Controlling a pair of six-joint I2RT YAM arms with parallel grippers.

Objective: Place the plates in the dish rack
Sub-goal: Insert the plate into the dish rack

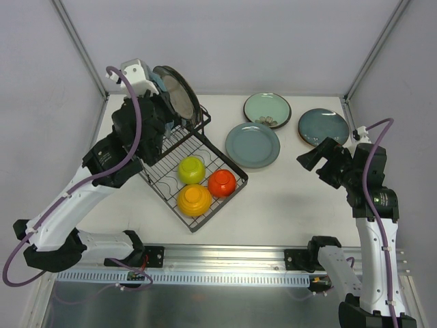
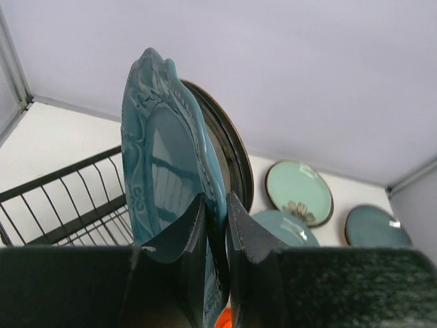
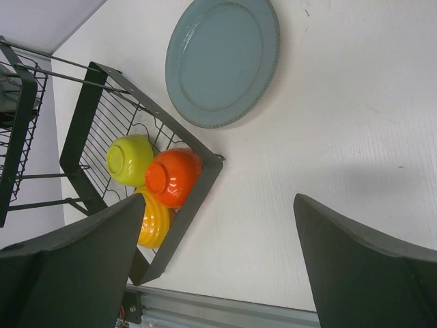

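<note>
My left gripper (image 2: 216, 205) is shut on the rim of a scalloped teal plate (image 2: 164, 157), held upright over the raised part of the black wire dish rack (image 1: 198, 140). Just behind it a dark plate (image 1: 176, 92) stands on edge in the rack. Three plates lie flat on the table: mint green (image 1: 267, 110), grey-blue (image 1: 252, 144) and dark teal (image 1: 323, 127). My right gripper (image 1: 315, 158) hangs open above the table, near the dark teal plate and right of the grey-blue plate (image 3: 222, 60), with nothing between its fingers.
The rack's lower basket holds a yellow-green bowl (image 1: 192, 169), a red-orange bowl (image 1: 222, 182) and a yellow bowl (image 1: 194, 199). Enclosure walls stand close behind and beside the rack. A metal rail (image 1: 225, 256) runs along the near table edge.
</note>
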